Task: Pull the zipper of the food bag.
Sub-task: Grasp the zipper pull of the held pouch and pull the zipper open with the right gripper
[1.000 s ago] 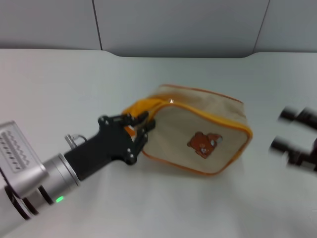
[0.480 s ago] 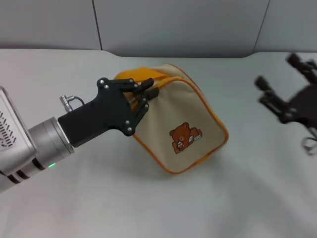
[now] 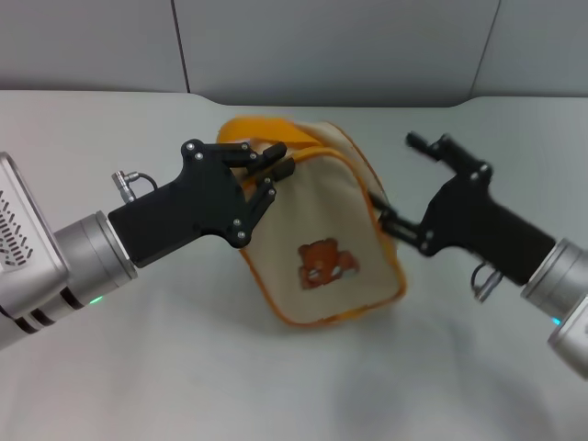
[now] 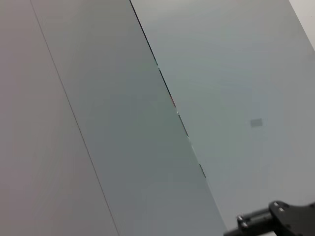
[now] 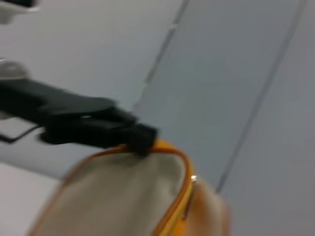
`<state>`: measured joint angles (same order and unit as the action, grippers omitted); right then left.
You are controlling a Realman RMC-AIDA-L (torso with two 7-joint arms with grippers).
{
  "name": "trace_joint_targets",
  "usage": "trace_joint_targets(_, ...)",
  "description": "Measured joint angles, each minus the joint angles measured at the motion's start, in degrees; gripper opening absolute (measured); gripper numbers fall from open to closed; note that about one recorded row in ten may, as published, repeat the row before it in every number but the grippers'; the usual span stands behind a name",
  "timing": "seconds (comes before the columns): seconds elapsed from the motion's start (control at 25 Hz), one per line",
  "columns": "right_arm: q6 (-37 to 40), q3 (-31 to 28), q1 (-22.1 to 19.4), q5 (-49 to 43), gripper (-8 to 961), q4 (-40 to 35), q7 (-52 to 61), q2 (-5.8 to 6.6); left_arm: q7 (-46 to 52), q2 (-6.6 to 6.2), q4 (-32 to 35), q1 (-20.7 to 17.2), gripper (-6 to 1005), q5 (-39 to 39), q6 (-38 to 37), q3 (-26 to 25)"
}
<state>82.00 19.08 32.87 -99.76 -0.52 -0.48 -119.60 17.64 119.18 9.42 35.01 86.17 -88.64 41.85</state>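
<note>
Head cam overhead; wrists close-in

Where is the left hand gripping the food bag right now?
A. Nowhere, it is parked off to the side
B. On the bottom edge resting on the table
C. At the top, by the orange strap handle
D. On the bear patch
C: in the head view the left hand is closed on the top corner of the food bag, right at the orange strap handle; the bear patch sits lower, uncovered.

food bag [image 3: 317, 220]: beige, orange piping, brown bear patch [image 3: 326, 264] | claws: black | table [image 3: 184, 367]: white
</note>
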Motion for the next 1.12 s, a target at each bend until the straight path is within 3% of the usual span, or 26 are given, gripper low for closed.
trace_joint_targets(0.2, 1.1, 2.6, -0.3, 0.0, 773, 0.2, -2.5, -0.06, 0.2, 0.05, -0.1, 0.3, 65, 0.0, 0.1, 0.0)
trace_joint_targets(0.88, 4.0, -0.4, 0.3, 2.5, 773, 7.3, -14.0, -0.19, 0.3, 0.09, -0.5, 0.8, 18, 0.0, 0.1, 0.7)
trace_joint_targets(1.12, 4.2, -0.4, 0.4, 2.6, 557, 8.1, -14.0, -0.24, 0.3, 0.08, -0.5, 0.8, 13, 0.0, 0.1, 0.8)
